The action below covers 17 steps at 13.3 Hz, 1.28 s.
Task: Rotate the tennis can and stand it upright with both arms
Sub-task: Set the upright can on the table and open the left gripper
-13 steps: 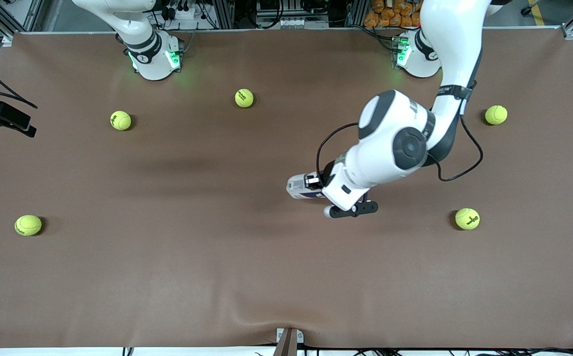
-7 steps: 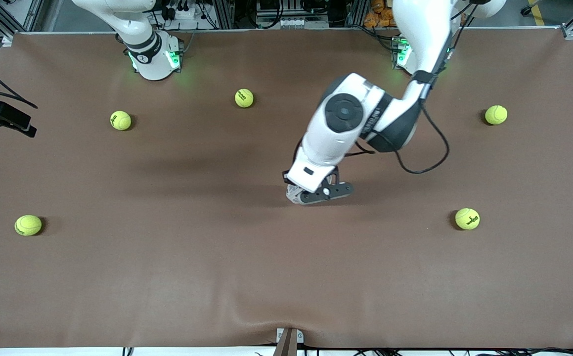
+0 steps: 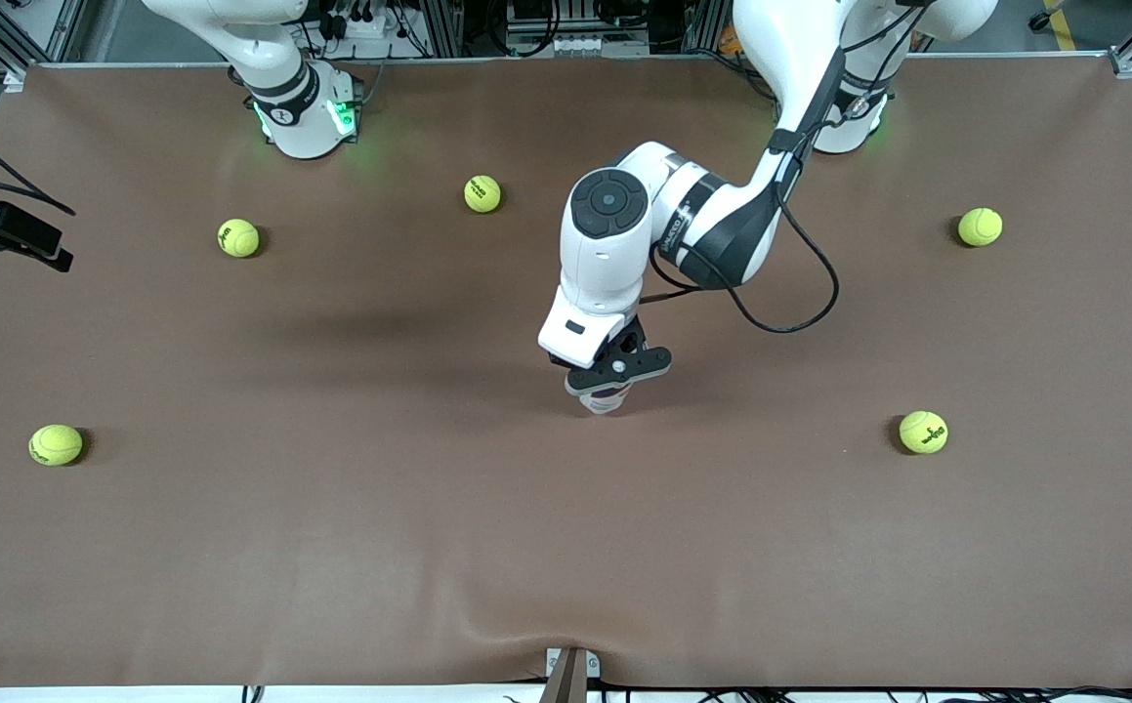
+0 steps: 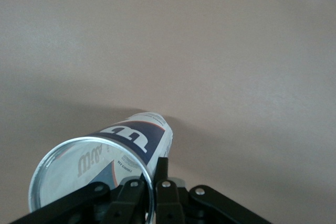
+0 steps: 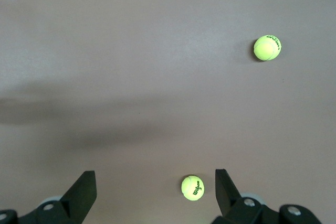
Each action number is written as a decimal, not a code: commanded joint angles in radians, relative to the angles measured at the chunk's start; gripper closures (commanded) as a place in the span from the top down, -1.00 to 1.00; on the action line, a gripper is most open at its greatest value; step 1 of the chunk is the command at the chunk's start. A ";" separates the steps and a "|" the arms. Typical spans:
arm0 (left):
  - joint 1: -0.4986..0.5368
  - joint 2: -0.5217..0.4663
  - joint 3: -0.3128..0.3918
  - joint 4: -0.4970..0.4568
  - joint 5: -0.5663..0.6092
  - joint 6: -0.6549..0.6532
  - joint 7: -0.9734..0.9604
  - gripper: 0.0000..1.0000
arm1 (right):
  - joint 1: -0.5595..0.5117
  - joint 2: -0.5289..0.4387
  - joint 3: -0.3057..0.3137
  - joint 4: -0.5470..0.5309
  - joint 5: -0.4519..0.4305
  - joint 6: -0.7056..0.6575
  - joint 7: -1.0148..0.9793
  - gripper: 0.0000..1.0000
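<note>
Readable on tennis can (image 4: pixel 131 140), left wrist view: large white logo letter on the navy band, looks like a "W"; script starting "Wil…" showing through the clear wall near the metal rim; small print line beside it, too small to read.

On nearer tennis ball (image 5: pixel 192 188), right wrist view: dark "Wilson" with a "3" under it.

On second ball (image 5: pixel 267 47): dark print, same style, not legible.

On left arm (image 3: pixel 680 220), front view: light lettering along the dark forearm band, not legible.
</note>
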 commanded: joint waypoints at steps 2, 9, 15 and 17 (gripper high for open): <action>-0.012 0.042 0.010 0.031 0.024 0.008 -0.025 -1.00 | 0.008 0.012 -0.002 0.022 0.009 -0.018 0.014 1.00; -0.013 0.045 0.007 0.032 0.019 0.033 -0.028 0.49 | 0.014 0.022 -0.002 0.022 0.009 -0.016 0.014 1.00; -0.015 0.017 0.007 0.031 0.016 0.027 -0.039 0.94 | 0.014 0.023 -0.002 0.022 0.009 -0.016 0.014 1.00; -0.006 -0.015 0.008 0.031 0.014 0.010 -0.035 1.00 | 0.014 0.023 -0.002 0.022 0.009 -0.016 0.014 1.00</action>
